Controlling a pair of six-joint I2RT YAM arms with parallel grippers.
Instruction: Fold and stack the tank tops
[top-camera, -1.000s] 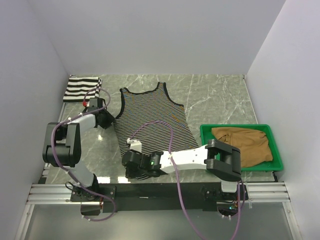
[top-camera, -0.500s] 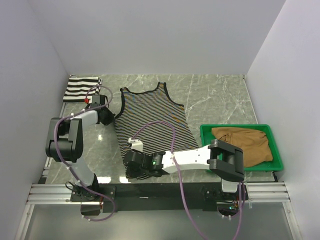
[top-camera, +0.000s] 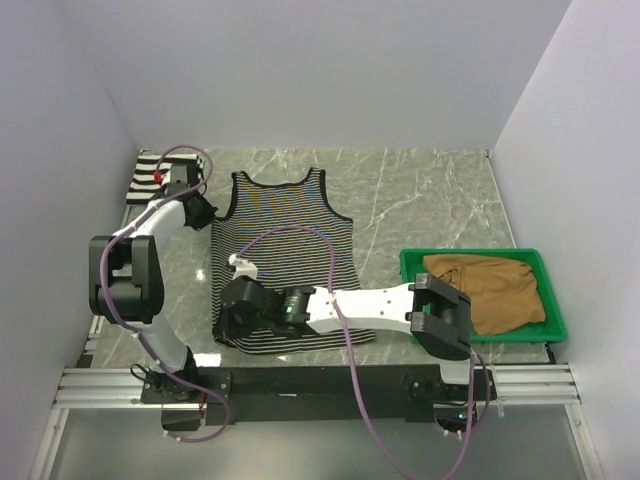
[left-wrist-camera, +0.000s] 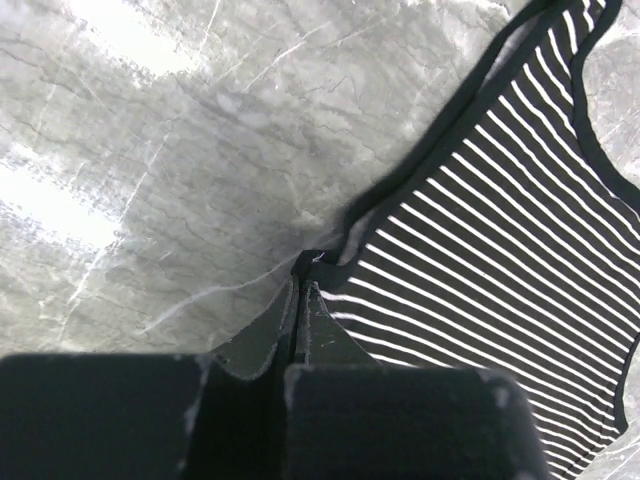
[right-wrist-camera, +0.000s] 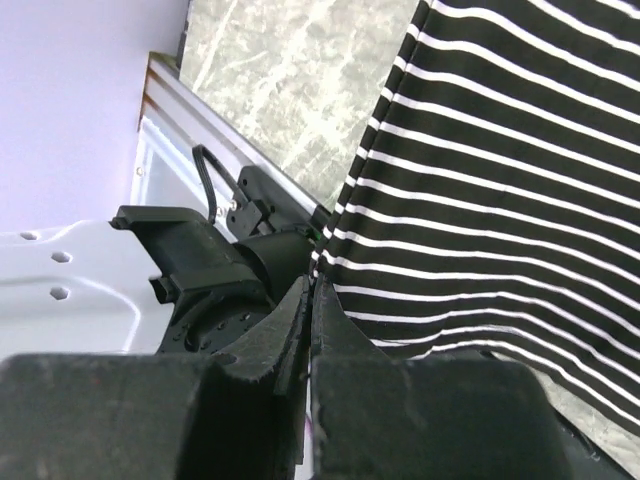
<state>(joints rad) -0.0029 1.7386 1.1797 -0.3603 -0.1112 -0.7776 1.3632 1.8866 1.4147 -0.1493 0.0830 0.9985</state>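
Note:
The pinstriped tank top (top-camera: 285, 255) lies partly on the marble table, its left side lifted, straps toward the back. My left gripper (top-camera: 207, 211) is shut on its left edge below the armhole, seen in the left wrist view (left-wrist-camera: 303, 280). My right gripper (top-camera: 226, 322) is shut on its lower left hem corner (right-wrist-camera: 335, 262). The folded black-and-white wide-striped tank top (top-camera: 150, 178) lies at the back left, partly hidden by the left arm. The tan-brown tank top (top-camera: 495, 290) lies bunched in the green tray (top-camera: 415, 262).
The green tray stands at the right edge of the table. The metal rail (top-camera: 110, 385) with the arm bases runs along the near edge. White walls close in the left, back and right. Purple cables loop over both arms.
Both grippers have dragged the pinstriped top to the left and toward the back. Its left edge is now straighter, and the left arm has reached further back.

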